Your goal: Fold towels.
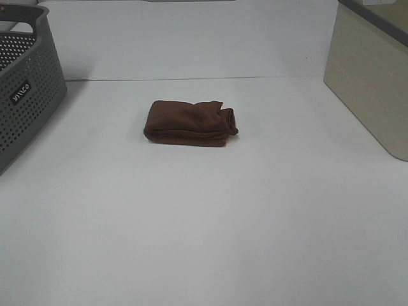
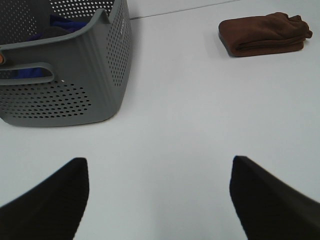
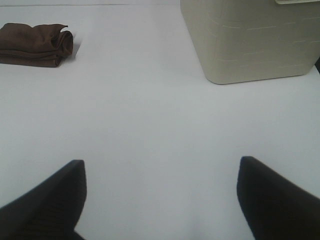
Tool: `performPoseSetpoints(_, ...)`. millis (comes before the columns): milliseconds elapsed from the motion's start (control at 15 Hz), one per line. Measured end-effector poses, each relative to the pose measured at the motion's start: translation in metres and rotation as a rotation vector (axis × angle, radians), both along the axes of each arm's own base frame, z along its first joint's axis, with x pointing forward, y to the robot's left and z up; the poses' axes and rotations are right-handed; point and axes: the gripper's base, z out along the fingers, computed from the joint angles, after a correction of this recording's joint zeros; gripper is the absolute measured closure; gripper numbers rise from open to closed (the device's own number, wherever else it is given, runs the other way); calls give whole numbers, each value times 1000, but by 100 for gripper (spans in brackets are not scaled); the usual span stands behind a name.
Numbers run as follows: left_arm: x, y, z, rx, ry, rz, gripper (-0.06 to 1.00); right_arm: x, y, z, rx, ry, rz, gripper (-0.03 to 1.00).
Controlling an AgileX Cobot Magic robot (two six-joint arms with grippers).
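At the far left stood one grey perforated basket (image 1: 25, 89), with dark blue cloth showing through its wall in the left wrist view; how many pieces lay inside could not be told. The left gripper (image 2: 159, 195) hung over bare table, well apart from the basket, its two fingers spread wide and holding nothing.

One dark reddish-brown towel (image 1: 190, 122) lay at the centre of the white table (image 1: 204, 229), towards the far side, already folded into a compact rectangular bundle. Its right end showed a raised, loose corner standing above the stacked layers.

Judged risks:
- The raised corner at the right end could spring open if the bundle was nudged, since nothing pinned it.
- A pinch taken on the top layer only would likely peel that layer back and undo the fold.
- A low approach could drag the soft bundle across the smooth table.

The right gripper (image 3: 161, 197) was likewise spread apart and empty, above bare table. At the far right stood one beige bin (image 1: 373, 76), well apart from the towel.

Count: one towel, one basket, one bin, two grippers.
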Motion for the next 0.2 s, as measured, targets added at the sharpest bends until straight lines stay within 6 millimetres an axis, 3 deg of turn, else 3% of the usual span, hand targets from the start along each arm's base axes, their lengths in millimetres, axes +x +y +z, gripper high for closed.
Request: performPoseSetpoints(200,0,0,0,0,0,0,20,0,0,0,0,0,0,19)
